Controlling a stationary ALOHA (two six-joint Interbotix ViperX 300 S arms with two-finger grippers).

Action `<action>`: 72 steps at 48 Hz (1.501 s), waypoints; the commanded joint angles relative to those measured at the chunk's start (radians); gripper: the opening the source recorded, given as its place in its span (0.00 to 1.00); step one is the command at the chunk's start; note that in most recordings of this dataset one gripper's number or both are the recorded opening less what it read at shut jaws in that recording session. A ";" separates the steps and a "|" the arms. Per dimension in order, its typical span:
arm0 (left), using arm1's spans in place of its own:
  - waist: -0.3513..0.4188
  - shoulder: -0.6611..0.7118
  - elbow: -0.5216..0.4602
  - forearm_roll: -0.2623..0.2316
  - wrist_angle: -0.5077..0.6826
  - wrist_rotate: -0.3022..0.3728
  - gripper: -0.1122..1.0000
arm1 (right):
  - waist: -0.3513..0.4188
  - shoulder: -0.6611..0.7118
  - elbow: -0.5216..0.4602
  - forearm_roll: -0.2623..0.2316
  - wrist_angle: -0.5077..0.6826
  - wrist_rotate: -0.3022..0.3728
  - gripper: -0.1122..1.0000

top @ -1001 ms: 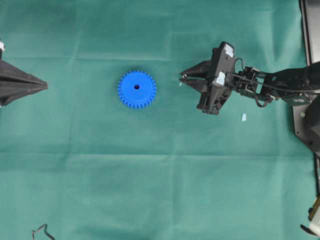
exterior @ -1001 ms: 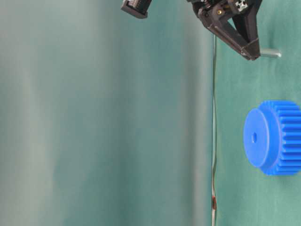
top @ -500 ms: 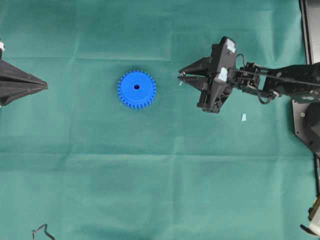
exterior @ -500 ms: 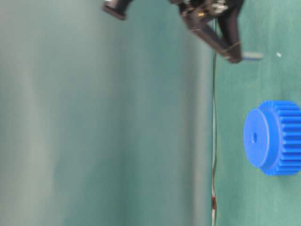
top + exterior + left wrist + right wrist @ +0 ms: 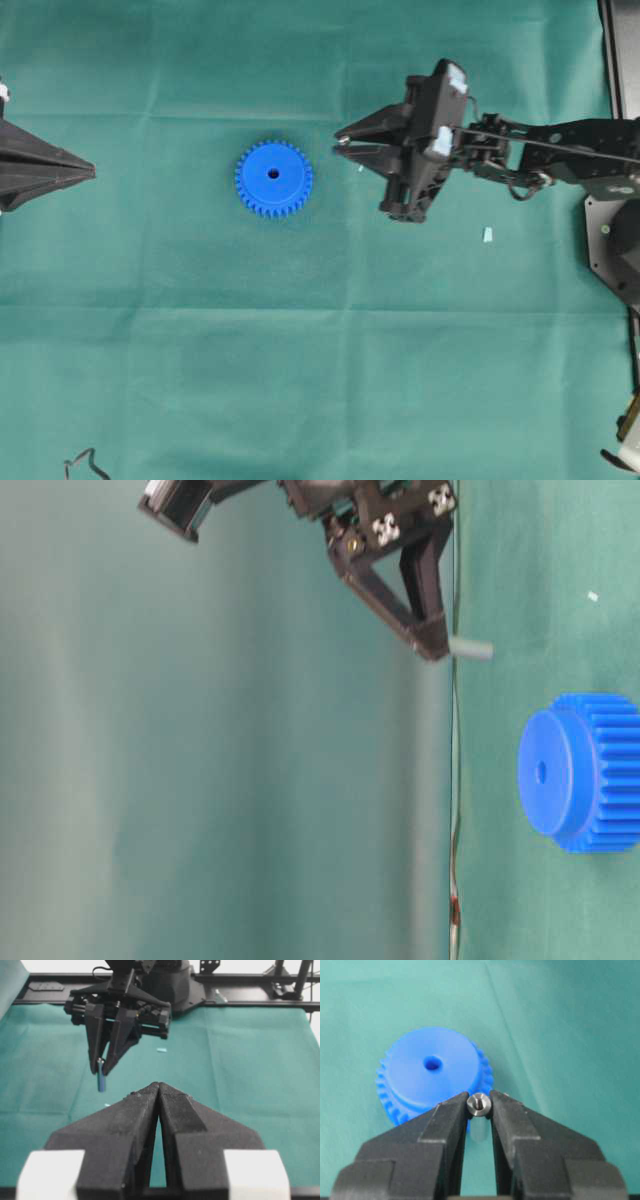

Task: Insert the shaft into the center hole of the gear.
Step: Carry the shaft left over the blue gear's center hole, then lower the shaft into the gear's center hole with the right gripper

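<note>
Since a second ago, the right gripper [image 5: 343, 150] has lifted off the green cloth [image 5: 300, 350] and slid toward the gear [image 5: 274, 179], carrying the shaft [image 5: 479, 1104] with it; the gear itself has not shifted.

Nearest in the right wrist view, the jaws are clenched on the shaft's upper end, its shiny round head showing between the tips and the rest hanging below. Gripping it high leaves the lower length free to enter a hole. In the table-level view the pin [image 5: 470, 648] points at the cloth and is well clear of it, so it travels upright above the gear's height.

Beyond the tips, the gear lies flat on the cloth with the center hole [image 5: 432, 1063] facing up, open to a drop from above. The pin is not yet over it, to judge by the overhead view.

Farthest, the left gripper [image 5: 92, 173] sits at the cloth's left edge, jaws pressed together on nothing, out of the way.

A small pale chip [image 5: 487, 235] lies in front of the right arm.
</note>
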 commanded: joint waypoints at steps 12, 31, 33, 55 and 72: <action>0.000 0.005 -0.025 0.002 -0.005 -0.002 0.10 | 0.031 0.103 -0.206 -0.044 0.066 -0.002 0.25; 0.002 0.002 -0.023 0.003 -0.002 -0.002 0.10 | 0.037 0.170 -0.308 -0.060 0.127 -0.002 0.25; 0.002 0.002 -0.023 0.002 -0.002 0.000 0.10 | 0.035 0.175 -0.308 -0.060 0.127 0.000 0.25; 0.002 0.002 -0.023 0.003 0.000 0.000 0.10 | 0.037 0.215 -0.307 -0.055 0.127 0.012 0.25; 0.000 0.002 -0.023 0.002 0.000 -0.003 0.10 | 0.037 0.227 -0.307 -0.054 0.127 0.012 0.24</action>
